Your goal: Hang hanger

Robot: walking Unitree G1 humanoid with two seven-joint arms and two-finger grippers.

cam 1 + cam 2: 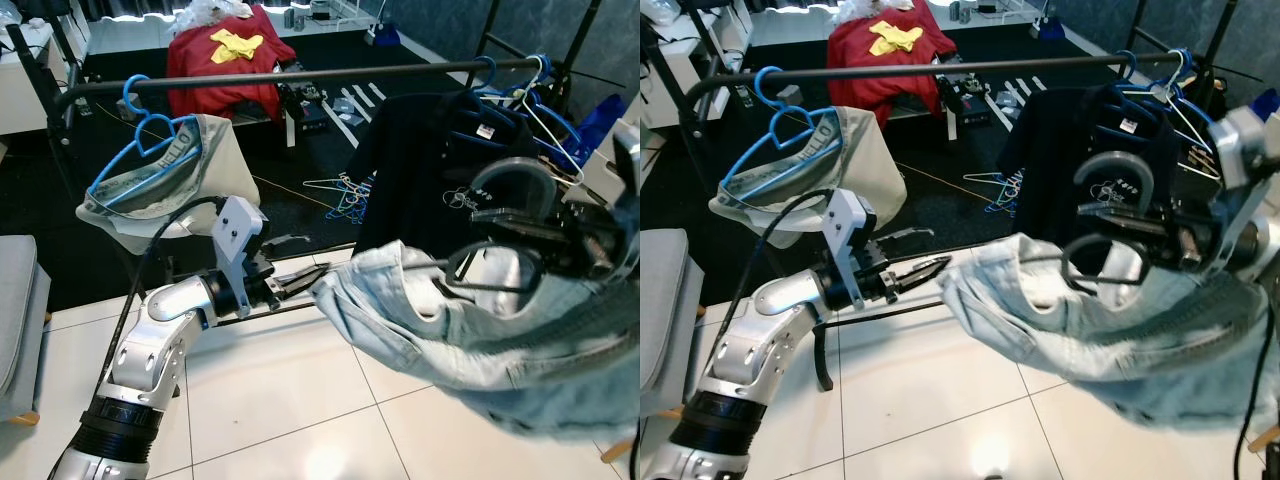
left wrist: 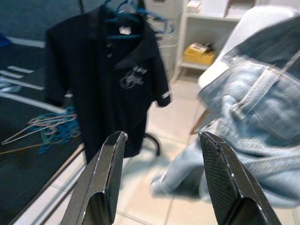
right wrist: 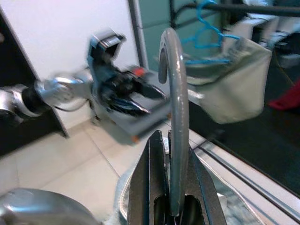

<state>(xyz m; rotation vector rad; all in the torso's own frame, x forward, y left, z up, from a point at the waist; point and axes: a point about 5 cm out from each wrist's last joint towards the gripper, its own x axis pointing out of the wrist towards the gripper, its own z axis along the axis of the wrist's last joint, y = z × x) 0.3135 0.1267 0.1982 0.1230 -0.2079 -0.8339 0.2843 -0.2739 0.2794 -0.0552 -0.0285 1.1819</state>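
Ahead, black shirt (image 1: 425,160) (on blue hangers) crowds the rail (image 1: 300,77).

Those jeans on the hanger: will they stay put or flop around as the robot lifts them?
Probably floppy: the jeans sag in loose folds below the grey hanger. The right gripper holds only the hook, so they may swing. They look fairly heavy.

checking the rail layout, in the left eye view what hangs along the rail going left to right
blue hanger with beige garment → black shirt → bunch of hangers
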